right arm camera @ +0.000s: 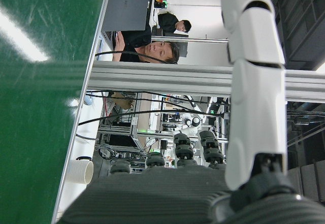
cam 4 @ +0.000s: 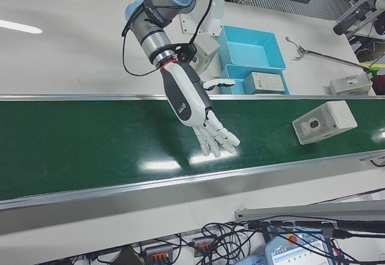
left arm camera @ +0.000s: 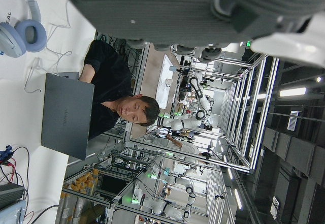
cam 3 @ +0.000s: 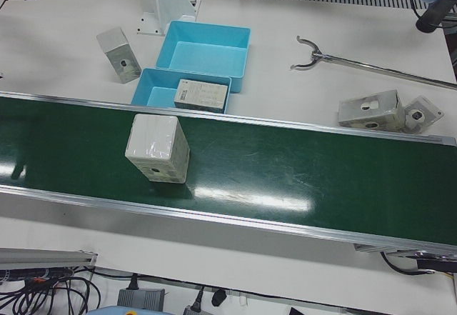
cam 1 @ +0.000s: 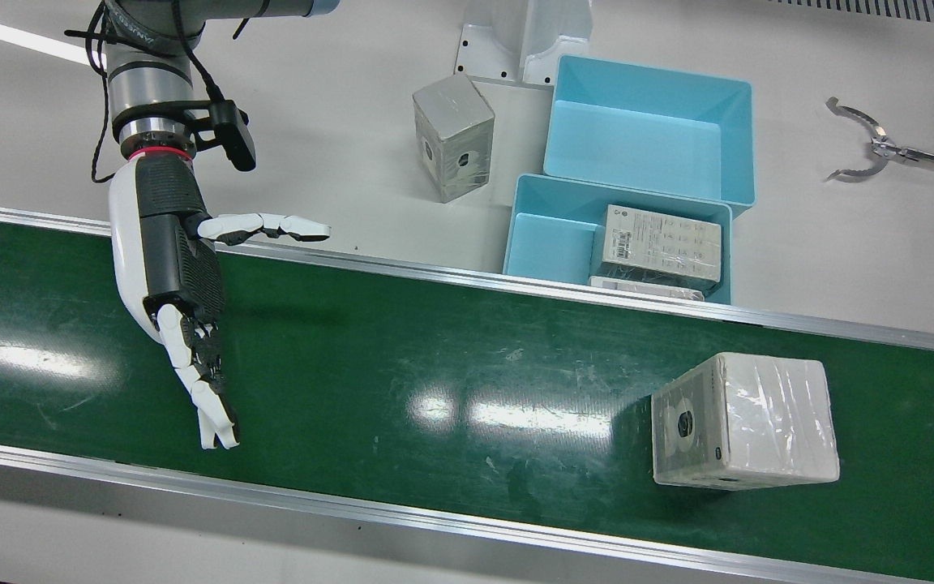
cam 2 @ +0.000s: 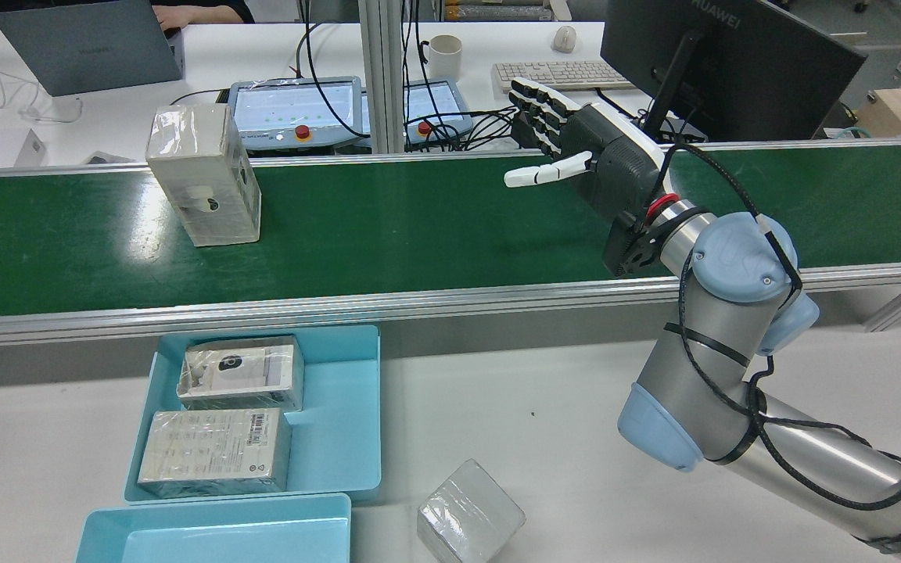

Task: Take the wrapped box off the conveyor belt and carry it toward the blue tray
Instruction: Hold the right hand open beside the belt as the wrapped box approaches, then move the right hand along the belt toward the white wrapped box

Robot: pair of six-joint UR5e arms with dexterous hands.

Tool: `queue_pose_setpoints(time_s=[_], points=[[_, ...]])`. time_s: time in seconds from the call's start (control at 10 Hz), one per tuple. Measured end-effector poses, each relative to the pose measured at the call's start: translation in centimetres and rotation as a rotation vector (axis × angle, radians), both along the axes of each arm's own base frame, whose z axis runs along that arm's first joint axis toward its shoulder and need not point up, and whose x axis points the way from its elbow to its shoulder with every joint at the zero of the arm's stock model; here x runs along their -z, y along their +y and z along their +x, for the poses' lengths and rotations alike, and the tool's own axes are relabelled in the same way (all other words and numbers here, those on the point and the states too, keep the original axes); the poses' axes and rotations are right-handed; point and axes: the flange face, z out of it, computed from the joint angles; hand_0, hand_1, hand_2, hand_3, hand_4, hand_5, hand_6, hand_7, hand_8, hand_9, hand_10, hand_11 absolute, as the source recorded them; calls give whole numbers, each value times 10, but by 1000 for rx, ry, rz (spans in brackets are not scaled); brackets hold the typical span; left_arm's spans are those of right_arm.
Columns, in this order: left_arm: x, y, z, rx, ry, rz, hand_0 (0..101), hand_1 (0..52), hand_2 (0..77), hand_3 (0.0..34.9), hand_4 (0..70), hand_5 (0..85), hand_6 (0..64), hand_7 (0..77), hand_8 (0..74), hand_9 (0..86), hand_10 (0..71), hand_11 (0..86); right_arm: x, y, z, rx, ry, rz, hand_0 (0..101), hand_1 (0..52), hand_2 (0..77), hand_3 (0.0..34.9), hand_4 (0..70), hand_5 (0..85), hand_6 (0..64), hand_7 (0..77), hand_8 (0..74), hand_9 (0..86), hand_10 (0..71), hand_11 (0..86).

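We see the green conveyor belt running across the station. The blue tray sits just beside its robot-side rail and holds two wrapped boxes. The wrapped box rests on the belt, well apart from our right hand. Its long axis stands upright from the belt, its printed side facing that hand. The right hand hovers over the belt, fingers spread wide and empty. Our left hand shows only close up; its fingers are open and empty.
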Motion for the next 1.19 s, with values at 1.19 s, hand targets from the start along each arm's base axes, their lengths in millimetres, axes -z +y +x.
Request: queue_pose_setpoints(time_s=[1.19], points=[[0,0,0,0,0,0,0,0,11,0,0,11,0,0,0,0,0,0,5,-4,-16,3,-3,-1,483,164,136,103,33,109,0,44,16,16,0,11]])
